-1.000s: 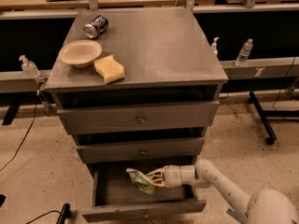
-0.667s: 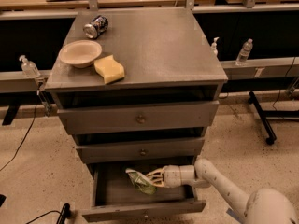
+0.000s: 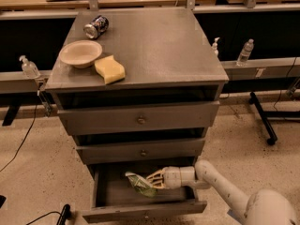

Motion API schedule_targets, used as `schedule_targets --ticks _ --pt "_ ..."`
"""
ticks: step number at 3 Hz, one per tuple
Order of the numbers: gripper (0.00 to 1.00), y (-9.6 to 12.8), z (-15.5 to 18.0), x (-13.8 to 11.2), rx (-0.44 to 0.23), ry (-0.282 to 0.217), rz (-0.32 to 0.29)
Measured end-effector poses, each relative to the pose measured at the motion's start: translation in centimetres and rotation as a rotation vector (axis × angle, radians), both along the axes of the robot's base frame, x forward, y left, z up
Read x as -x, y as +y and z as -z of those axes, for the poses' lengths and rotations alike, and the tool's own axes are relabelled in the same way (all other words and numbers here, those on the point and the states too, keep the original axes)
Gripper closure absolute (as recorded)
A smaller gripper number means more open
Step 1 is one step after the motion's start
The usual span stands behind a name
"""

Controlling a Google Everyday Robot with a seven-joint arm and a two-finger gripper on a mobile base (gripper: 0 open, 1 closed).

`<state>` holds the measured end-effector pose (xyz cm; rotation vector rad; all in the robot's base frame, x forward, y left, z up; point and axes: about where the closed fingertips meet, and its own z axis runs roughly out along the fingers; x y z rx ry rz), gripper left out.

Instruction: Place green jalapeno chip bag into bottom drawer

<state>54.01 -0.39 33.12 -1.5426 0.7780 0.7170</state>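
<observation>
The gripper [image 3: 151,181] reaches into the open bottom drawer [image 3: 112,195], its fingers opening to release the green chip bag [image 3: 139,184] inside.

Lower centre of the frame: the gripper [image 3: 152,179] sits inside the open bottom drawer [image 3: 122,212], covering the right side of the green jalapeno chip bag [image 3: 138,183]. The drawer's rear is hidden beneath the middle drawer [image 3: 112,151]. The robot arm [image 3: 220,191] is cut off at the lower right edge. At upper left, the soda can [image 3: 96,26] label is too small to read.
</observation>
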Motion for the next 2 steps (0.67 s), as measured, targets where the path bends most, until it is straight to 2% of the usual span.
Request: schedule_targets --ticks 1,2 --pt "0.17 0.26 0.03 0.10 -0.002 0.002 -0.004" --pt "0.00 0.61 0.07 0.23 -0.005 0.004 -0.010"
